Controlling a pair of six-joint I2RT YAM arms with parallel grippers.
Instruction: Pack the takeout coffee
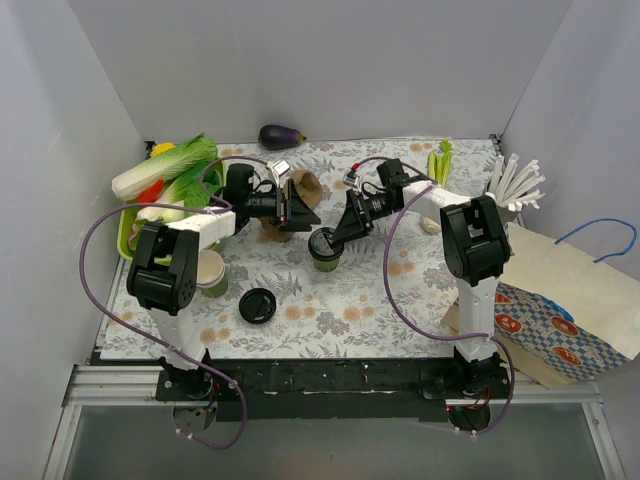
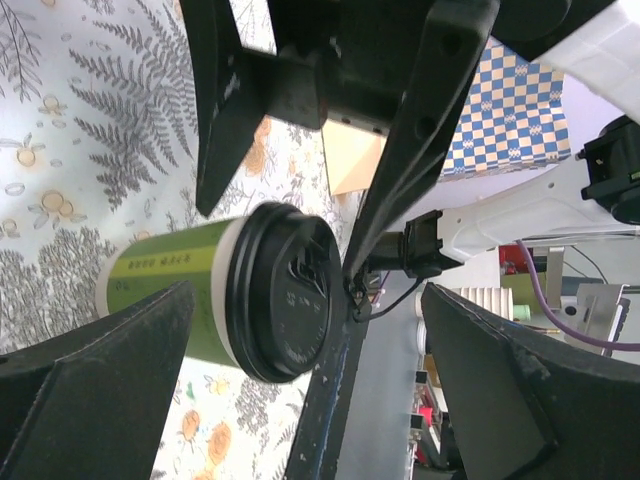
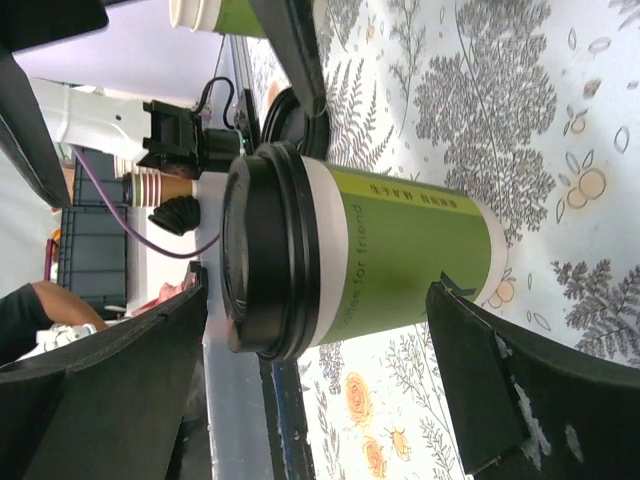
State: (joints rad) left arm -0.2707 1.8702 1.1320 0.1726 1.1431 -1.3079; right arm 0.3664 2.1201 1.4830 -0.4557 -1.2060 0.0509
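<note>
The takeout coffee [image 1: 324, 247], a green paper cup with a black lid, stands upright on the floral cloth at the table's middle. It also shows in the left wrist view [image 2: 200, 285] and the right wrist view [image 3: 400, 255]. My left gripper [image 1: 305, 218] is open just left of and behind the cup; in its own view [image 2: 300, 390] the jaws stand wide with the lid ahead of them. My right gripper [image 1: 338, 232] is open just right of the cup; in its own view [image 3: 320, 400] the fingers stand wide apart, one by the lid end, one by the base, holding nothing.
A loose black lid [image 1: 257, 305] lies near the front. Stacked lidless green cups [image 1: 210, 272] stand at the left. A green tray of vegetables [image 1: 128, 232] sits far left, an eggplant [image 1: 282, 135] at the back, and a paper bag [image 1: 560, 300] at the right.
</note>
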